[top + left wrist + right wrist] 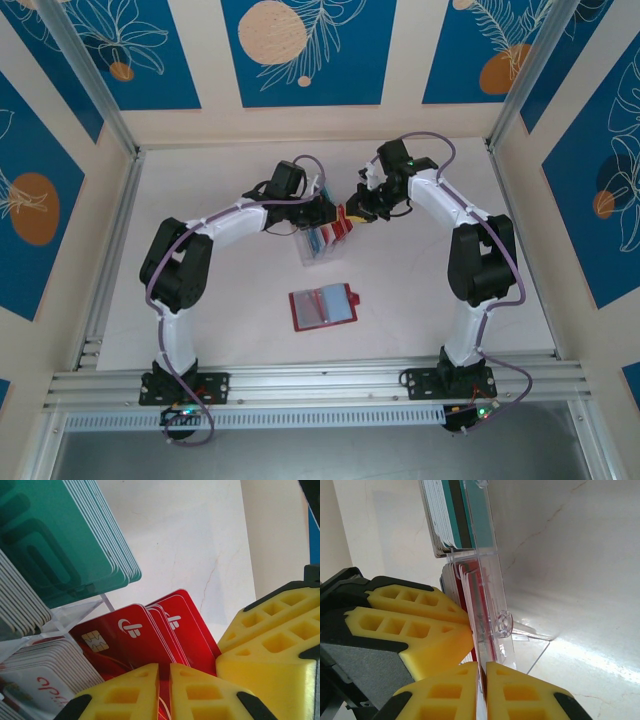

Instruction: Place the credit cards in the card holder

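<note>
Reaching into left gripper [165, 669]: credit cards [135, 637]

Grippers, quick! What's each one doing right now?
Left gripper: closed on a red plastic credit card.
Right gripper: slightly open beside the clear plastic slotted rack; what is between its fingers cannot be told.

Bare table [250, 320] around card holder [321, 307]

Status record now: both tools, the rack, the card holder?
left tool: closed on red cards in the clear rack
right tool: slightly open at the rack's edge; item between fingers unclear
teal cards: upright in rack
card holder: open on table, apart from rack and tools
</note>
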Available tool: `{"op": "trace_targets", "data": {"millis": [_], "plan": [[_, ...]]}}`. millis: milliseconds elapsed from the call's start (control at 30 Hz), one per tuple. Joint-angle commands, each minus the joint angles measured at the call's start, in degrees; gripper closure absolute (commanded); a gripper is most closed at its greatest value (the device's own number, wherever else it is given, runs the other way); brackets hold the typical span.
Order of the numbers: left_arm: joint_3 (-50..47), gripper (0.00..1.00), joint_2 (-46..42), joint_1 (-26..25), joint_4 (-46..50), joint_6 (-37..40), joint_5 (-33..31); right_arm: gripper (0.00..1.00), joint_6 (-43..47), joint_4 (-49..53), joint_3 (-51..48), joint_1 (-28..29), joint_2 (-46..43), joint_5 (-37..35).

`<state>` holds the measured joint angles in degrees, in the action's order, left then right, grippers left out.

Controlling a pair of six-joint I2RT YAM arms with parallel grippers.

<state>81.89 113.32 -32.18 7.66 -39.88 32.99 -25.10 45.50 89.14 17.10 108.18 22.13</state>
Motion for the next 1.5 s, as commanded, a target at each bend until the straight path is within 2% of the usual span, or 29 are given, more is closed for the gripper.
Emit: {"op": "trace_targets", "data": {"millis": [0,400,867,1033,1167,1467], "plan": [[-2.3,0.87,0.8,-0.7,3.1,1.6,-2.4,0.86,-0.8,-0.2,-0.6,-0.1,-3.5,4.9],[-2.3,0.87,0.9,-0.7,3.1,1.6,-2.4,0.85,-1.3,-0.8,-0.9,-0.7,-3.7,6.1],[-2.6,0.87,0.5,-0.7,3.2,1.6,-2.4,0.94,-1.4,-1.2,-1.2,-0.8,-4.1,6.7],[-3.1,0.87,-1.4,-0.4,3.1,1.4,-2.3,1.0,-0.8,-0.4,-1.1,0.0,-4.1,4.9],[-2.9,0.87,-2.5,-0.2,2.6,0.9,-1.0,1.0,-0.5,0.4,-0.9,1.4,-3.9,1.7],[-3.7,0.87,-2.8,-0.2,2.1,0.4,-1.0,1.0,0.1,1.6,-0.1,3.3,-3.4,-0.3]]}}
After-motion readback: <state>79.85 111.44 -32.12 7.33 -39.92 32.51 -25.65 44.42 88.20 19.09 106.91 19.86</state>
